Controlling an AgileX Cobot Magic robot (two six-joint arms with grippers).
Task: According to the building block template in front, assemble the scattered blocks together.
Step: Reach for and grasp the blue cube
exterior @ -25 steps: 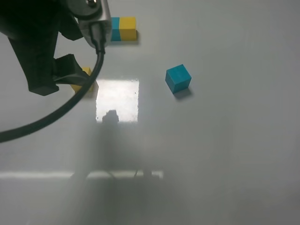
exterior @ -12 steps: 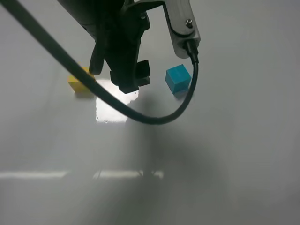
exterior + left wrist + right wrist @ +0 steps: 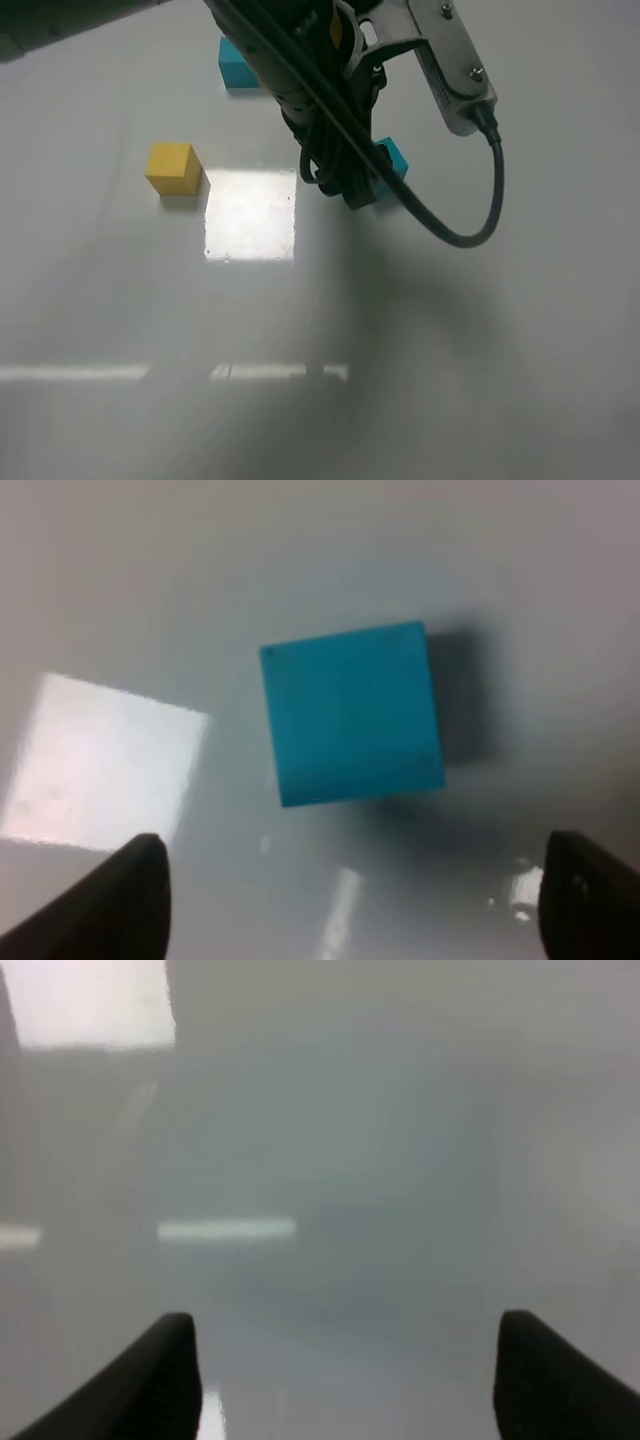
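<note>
The template bar lies at the back of the exterior view; only its teal half [image 3: 238, 62] shows, the yellow half is hidden behind my left arm. The loose yellow cube [image 3: 173, 168] sits alone at the left. The loose teal cube [image 3: 393, 157] is partly covered by my left gripper [image 3: 352, 188], which hovers over it. In the left wrist view the teal cube [image 3: 350, 715] lies just ahead of the left gripper [image 3: 360, 900], whose dark fingertips [image 3: 130, 900] stand wide apart, open and empty. My right gripper [image 3: 345, 1380] is open over bare table.
The white table [image 3: 480, 350] has a bright square glare patch [image 3: 250, 212] between the two loose cubes. A black cable [image 3: 470, 225] loops from my left arm's wrist over the table, right of the teal cube.
My left arm has swung right, from beside the yellow cube to above the teal cube. The yellow cube is now uncovered; the template's yellow half is now hidden.
</note>
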